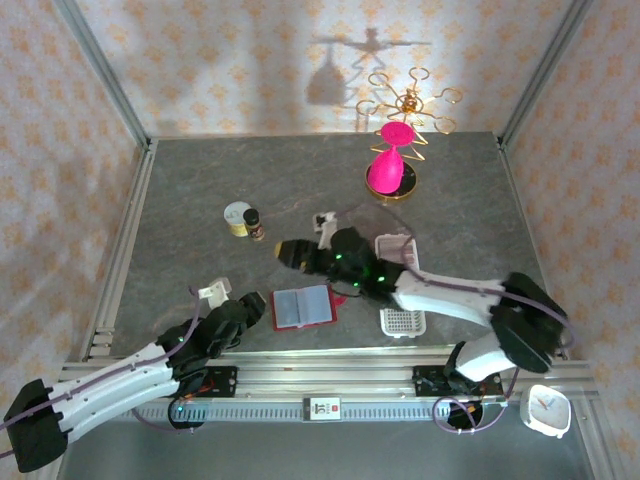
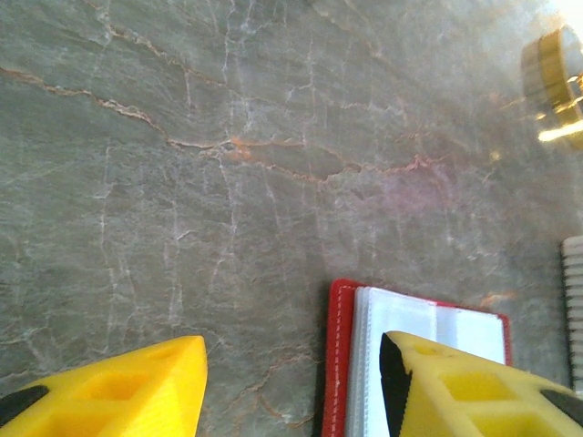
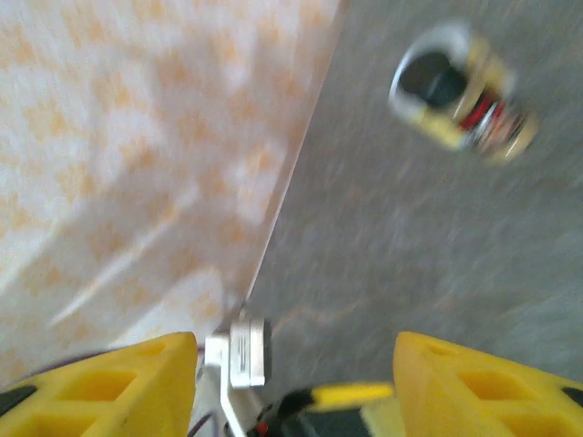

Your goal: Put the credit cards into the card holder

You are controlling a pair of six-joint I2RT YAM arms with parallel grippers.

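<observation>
The card holder (image 1: 302, 307) lies open near the table's front edge, a red wallet showing a grey-blue inner page. In the left wrist view its red stitched edge and clear sleeves (image 2: 428, 332) are close below. My left gripper (image 1: 255, 306) (image 2: 291, 387) is open and low at the wallet's left edge, one yellow finger (image 2: 474, 387) over the sleeves and the other over bare table. My right gripper (image 1: 288, 251) (image 3: 296, 382) is open and empty above the table behind the wallet. Loose credit cards are hidden or out of view; my right arm covers the table beside the wallet.
A white slotted tray (image 1: 403, 322) (image 2: 574, 300) sits right of the wallet, partly under my right arm. A small jar (image 1: 238, 218) (image 3: 455, 86) and dark bottle (image 1: 257, 226) stand behind. A gold stand with a pink piece (image 1: 392, 170) is at the back. A small white-and-black camera mount is on my right arm.
</observation>
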